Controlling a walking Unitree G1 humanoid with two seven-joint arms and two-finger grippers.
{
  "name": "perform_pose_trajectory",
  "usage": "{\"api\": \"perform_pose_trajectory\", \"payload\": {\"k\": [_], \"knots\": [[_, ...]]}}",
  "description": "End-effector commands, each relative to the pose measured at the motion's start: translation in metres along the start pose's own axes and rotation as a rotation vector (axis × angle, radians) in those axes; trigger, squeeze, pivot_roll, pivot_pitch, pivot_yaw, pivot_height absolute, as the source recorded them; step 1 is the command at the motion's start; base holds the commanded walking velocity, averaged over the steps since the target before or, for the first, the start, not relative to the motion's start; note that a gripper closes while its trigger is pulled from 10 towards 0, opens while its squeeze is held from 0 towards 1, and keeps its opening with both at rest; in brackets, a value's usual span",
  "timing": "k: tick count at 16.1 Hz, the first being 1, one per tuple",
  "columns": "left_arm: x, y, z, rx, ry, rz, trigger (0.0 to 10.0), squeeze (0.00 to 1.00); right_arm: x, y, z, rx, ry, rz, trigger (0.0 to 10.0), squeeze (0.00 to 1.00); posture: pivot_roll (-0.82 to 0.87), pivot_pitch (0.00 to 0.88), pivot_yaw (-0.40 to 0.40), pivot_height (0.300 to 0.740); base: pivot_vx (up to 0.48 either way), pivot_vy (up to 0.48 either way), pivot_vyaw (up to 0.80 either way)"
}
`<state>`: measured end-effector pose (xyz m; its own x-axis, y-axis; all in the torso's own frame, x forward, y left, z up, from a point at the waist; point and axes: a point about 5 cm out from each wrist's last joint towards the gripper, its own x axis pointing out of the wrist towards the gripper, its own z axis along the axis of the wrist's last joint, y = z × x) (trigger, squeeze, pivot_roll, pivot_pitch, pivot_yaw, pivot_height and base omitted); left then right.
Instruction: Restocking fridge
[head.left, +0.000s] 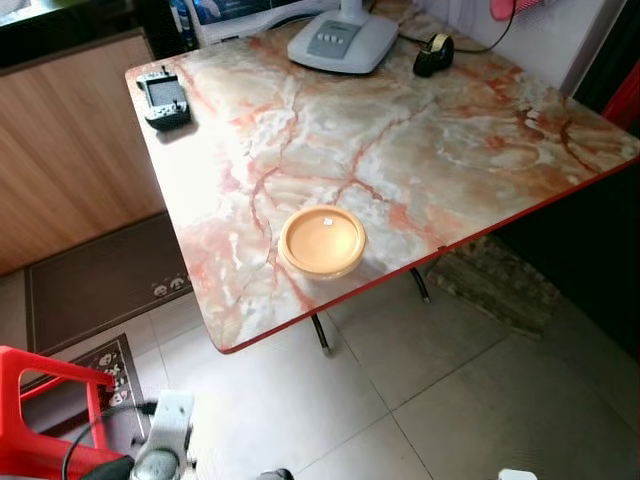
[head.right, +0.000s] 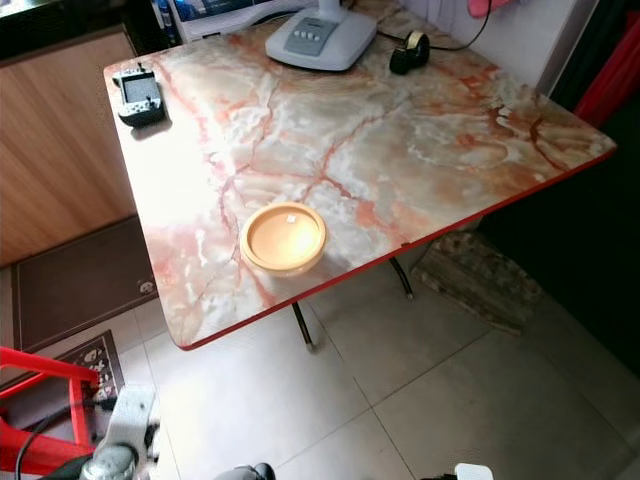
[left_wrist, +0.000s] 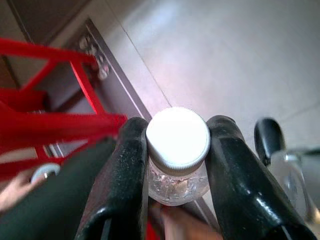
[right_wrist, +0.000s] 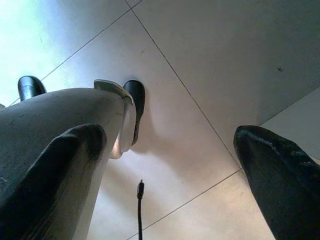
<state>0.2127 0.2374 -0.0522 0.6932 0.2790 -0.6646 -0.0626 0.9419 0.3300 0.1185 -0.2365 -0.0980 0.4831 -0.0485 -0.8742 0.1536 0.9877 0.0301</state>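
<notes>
Item: clear plastic bottle (left_wrist: 177, 170), white cap, pinched at the neck by my left gripper (left_wrist: 177, 150) above floor tiles. Light, slippery; I'd grip lower. Right gripper (right_wrist: 170, 165): spread, empty.

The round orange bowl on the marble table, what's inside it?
The round orange bowl on the marble-patterned table holds just one small white speck or scrap near its middle; what that is cannot be made out. Its underside is hidden.

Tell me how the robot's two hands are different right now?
The left hand is shut on a clear bottle with a white cap, its fingers pressed against the neck; the right hand is open and holds nothing, its fingers spread wide apart. Both have black fingers and hang low over the tiled floor.
</notes>
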Motion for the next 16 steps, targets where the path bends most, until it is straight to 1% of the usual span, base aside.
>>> {"api": "perform_pose_trajectory", "payload": {"k": [1, 3, 8, 15, 16], "knots": [[-0.003, 0.0, -0.016, 0.003, 0.057, 0.001, 10.0, 0.0, -0.001, 0.001, -0.009, 0.02, 0.018, -0.002, 10.0, 0.0, 0.14, 0.158, 0.031, 0.74, 0.0, 0.0, 0.0], [-0.004, -0.002, -0.024, -0.021, 0.073, -0.002, 10.0, 0.0, -0.002, 0.001, -0.01, 0.022, 0.019, -0.002, 10.0, 0.0, 0.14, 0.171, 0.028, 0.74, 0.0, 0.0, 0.0], [-0.008, -0.002, -0.038, -0.028, 0.115, 0.006, 10.0, 0.0, -0.002, 0.0, -0.011, 0.021, 0.019, -0.001, 10.0, 0.0, 0.13, 0.183, 0.025, 0.74, 0.0, 0.0, 0.0], [-0.009, -0.005, -0.042, -0.033, 0.137, -0.001, 10.0, 0.0, -0.002, -0.001, -0.01, 0.016, 0.022, 0.0, 10.0, 0.0, 0.13, 0.181, 0.022, 0.74, -0.28, 0.0, 0.0], [-0.009, -0.005, -0.043, -0.045, 0.139, 0.0, 10.0, 0.0, -0.002, -0.001, -0.01, 0.016, 0.022, 0.0, 10.0, 0.0, 0.13, 0.179, 0.024, 0.74, -0.304, 0.0, 0.0]]}}
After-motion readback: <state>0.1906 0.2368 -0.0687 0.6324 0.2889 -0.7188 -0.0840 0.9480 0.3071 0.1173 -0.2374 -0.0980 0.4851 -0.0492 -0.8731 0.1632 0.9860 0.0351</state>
